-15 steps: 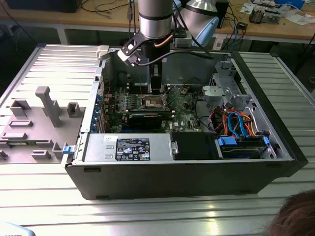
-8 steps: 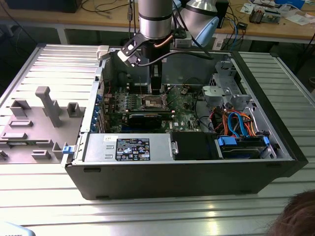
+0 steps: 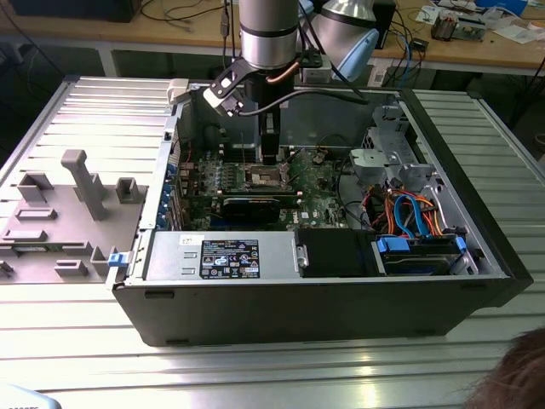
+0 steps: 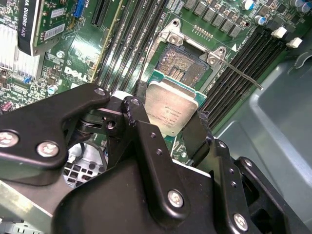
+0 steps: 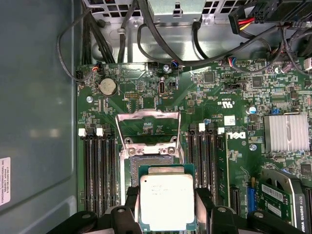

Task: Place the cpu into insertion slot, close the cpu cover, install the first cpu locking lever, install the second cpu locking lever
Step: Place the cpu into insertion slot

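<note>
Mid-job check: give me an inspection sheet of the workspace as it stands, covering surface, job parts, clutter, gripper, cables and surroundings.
Surface: ribbed metal table carrying the open computer case.
Job's things: cpu held above the insertion slot, not seated, with the slot's contacts exposed; cpu cover swung open; one locking lever released, angled out over the memory slots.
Clutter: grey fixture plate with holders, on the exterior view's left of the case.
Gripper: gripper shut on the cpu's edges, inside the case.
Cables: orange and blue cables in the case, apart from the slot; black cables along the case wall.
Surroundings: workbench behind; a person's head at the near corner.
</note>
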Tool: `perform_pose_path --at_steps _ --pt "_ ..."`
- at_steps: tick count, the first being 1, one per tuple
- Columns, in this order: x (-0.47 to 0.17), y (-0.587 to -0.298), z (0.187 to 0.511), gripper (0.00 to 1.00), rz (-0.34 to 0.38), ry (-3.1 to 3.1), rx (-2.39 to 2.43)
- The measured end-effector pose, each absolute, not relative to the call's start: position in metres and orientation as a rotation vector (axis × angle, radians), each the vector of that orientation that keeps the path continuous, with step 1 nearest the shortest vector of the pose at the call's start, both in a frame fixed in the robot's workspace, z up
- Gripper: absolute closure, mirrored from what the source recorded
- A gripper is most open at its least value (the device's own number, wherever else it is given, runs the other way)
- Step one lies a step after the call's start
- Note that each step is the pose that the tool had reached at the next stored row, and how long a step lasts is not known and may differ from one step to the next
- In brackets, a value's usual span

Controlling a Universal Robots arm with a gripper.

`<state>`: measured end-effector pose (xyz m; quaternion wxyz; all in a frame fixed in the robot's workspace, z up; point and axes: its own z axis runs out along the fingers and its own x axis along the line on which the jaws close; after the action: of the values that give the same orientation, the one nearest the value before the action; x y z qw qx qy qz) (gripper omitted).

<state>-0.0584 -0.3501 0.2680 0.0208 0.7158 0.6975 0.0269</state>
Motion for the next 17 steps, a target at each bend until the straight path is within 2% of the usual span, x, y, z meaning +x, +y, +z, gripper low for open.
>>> perform_pose_path --at_steps 17 --pt "-0.0584 -0.3501 0.2605 0.45 0.083 2.163 2.219"
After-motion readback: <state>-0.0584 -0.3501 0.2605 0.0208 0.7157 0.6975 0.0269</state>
